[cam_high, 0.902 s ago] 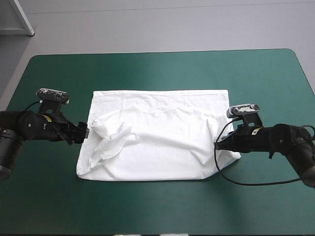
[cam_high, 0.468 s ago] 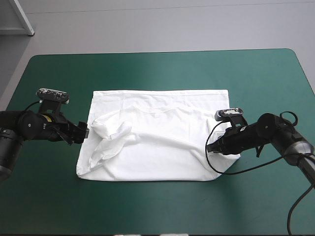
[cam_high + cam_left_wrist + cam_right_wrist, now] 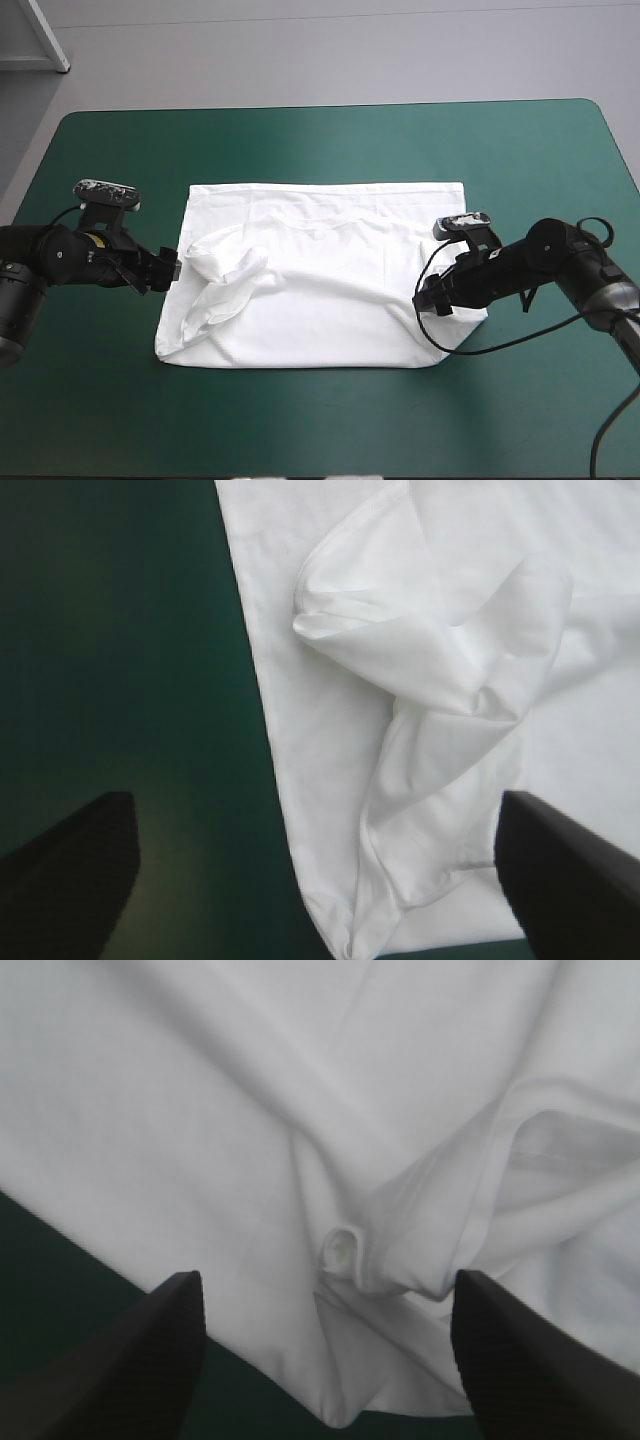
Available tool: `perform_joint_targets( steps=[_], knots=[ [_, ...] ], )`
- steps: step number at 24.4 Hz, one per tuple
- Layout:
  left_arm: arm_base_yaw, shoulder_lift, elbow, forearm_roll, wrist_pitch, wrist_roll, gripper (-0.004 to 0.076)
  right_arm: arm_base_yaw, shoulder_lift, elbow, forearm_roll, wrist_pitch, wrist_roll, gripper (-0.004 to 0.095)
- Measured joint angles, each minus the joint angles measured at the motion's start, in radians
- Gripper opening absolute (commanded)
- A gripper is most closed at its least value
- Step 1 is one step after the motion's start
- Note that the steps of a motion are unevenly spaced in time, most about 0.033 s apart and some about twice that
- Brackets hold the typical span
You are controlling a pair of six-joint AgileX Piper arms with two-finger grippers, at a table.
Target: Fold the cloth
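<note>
I see the T-shirt (image 3: 320, 300) spread flat mid-table on the teal-green cover (image 3: 320, 150), both sleeves folded inward, my left gripper (image 3: 166, 268) at its left edge, fingers wide apart, my right gripper (image 3: 432, 298) over the right sleeve fold, fingers apart too

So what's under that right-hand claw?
The T-shirt: the open right gripper hangs over its folded-in sleeve. The teal-green table beneath that cloth is covered, so nothing under the shirt can be seen.
</note>
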Motion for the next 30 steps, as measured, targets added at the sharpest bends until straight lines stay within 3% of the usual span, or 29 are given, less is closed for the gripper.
perform_joint_targets(
  steps=[4,10,16,25,30],
  knots=[
    [0.000,0.000,0.000,0.000,0.034,0.000,0.0703,0.000,-0.090,-0.050,-0.064,0.057,0.070,0.0671],
    [0.000,0.000,0.000,0.000,0.185,-0.011,0.0703,0.000,-0.293,-0.054,-0.201,0.185,0.213,0.0671],
    [0.000,-0.001,0.058,0.000,0.207,-0.041,0.0703,0.000,-0.448,-0.049,-0.278,0.251,0.310,0.0671],
    [-0.001,0.068,0.299,-0.006,-0.004,-0.045,0.0703,0.000,-0.452,-0.036,-0.272,0.258,0.311,0.0617],
    [-0.050,0.193,0.324,-0.023,-0.092,-0.045,0.0608,0.000,-0.439,-0.036,-0.276,0.257,0.308,0.0617]
  ],
)
